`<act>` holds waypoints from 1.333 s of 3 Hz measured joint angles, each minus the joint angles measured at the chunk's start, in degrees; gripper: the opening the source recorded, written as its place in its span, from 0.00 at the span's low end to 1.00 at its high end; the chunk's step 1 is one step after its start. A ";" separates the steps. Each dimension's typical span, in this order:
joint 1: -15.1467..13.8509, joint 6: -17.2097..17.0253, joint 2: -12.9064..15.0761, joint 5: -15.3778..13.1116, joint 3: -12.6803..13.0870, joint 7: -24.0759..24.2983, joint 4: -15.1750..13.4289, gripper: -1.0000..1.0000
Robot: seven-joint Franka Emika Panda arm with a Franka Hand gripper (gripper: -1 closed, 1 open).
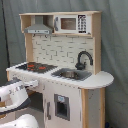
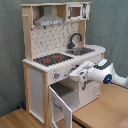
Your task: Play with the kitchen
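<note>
The kitchen (image 1: 65, 50) (image 2: 50, 47) is a tall white and light-wood toy with a black-and-red stovetop (image 1: 36, 66) (image 2: 52, 59). It also has a black faucet (image 1: 83, 59) (image 2: 75, 39) over a sink (image 1: 70, 75) and a grey hood (image 1: 39, 29) (image 2: 49, 21). My gripper (image 2: 74, 75) (image 1: 32, 84) is pressed up against the front panel just below the stovetop, near the knobs. A lower door (image 2: 62, 104) beneath it hangs open towards the front. In the first exterior view, the white arm (image 1: 15, 95) covers the lower left of the kitchen.
A toy microwave (image 1: 72, 23) (image 2: 75, 11) sits on the top shelf. A wooden table top (image 2: 102, 107) lies under the arm at the second exterior view's right. Grey curtain (image 1: 115, 45) hangs behind the kitchen. Another lower door with a dark window (image 1: 61, 107) is shut.
</note>
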 joint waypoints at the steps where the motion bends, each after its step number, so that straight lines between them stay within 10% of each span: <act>1: 0.00 0.06 0.12 2.63 -0.09 9.58 0.06 1.00; 4: 8.46 -5.70 0.61 2.73 0.04 19.81 -1.66 1.00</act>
